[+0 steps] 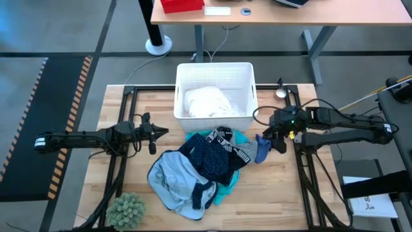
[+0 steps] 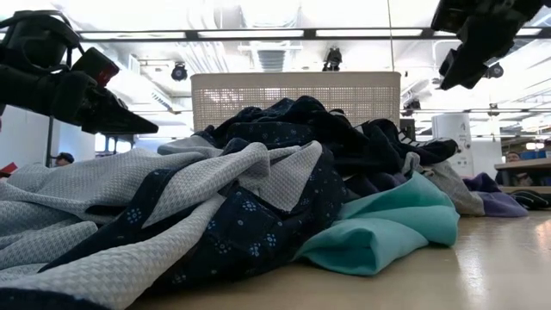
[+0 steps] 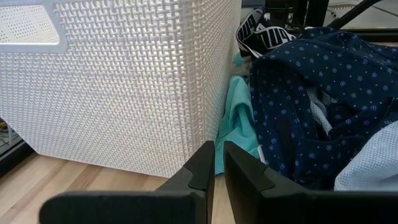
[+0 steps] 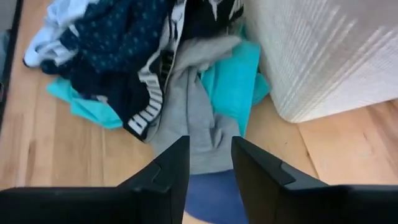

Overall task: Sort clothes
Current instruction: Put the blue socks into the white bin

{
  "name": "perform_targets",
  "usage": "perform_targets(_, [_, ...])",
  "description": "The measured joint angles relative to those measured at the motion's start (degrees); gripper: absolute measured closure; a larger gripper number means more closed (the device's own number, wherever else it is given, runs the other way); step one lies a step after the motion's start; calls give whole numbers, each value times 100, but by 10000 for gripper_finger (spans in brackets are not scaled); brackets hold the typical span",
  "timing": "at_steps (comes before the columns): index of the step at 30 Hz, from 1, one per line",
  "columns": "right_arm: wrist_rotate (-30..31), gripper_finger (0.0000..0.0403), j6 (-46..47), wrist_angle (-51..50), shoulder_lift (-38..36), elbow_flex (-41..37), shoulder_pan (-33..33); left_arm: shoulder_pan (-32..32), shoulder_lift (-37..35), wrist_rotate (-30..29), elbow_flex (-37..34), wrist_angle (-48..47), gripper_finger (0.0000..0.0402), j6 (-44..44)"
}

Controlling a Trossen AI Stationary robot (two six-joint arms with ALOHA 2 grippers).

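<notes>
A pile of clothes (image 1: 199, 169) lies on the wooden table in front of the white basket (image 1: 248, 74): light blue (image 1: 168, 177), navy patterned (image 1: 212, 158), black with a lettered waistband (image 1: 222, 136), grey (image 4: 193, 121), turquoise (image 2: 387, 224) and a blue piece (image 1: 262, 149) at the pile's right end. A white garment (image 1: 206, 103) lies in the basket. My right gripper (image 1: 275, 143) hangs open above the blue piece (image 4: 211, 194) and touches nothing. My left gripper (image 1: 159, 133) is shut and empty, left of the pile, pointing at the basket's near corner (image 3: 205, 93).
A green succulent-like plant sits at the table's near left corner. The basket stands at the far middle of the table. Dark frame rails (image 1: 302, 161) run along the left and right sides. Bare wood (image 1: 270, 193) shows near right of the pile.
</notes>
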Motion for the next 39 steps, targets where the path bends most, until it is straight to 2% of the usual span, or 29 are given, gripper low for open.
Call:
perform_targets(10, [132, 310, 285, 282, 266, -710, 102, -1, 0, 0, -2, 2, 380, -1])
perform_targets(24, [151, 240, 365, 507, 1505, -714, 276, 0, 0, -1, 0, 2, 380, 0])
perform_targets(31, [709, 226, 395, 545, 2100, -712, 438, 1, 0, -2, 0, 2, 380, -1])
perform_targets(39, [1175, 227, 574, 476, 2253, -712, 438, 1, 0, -2, 0, 2, 380, -1])
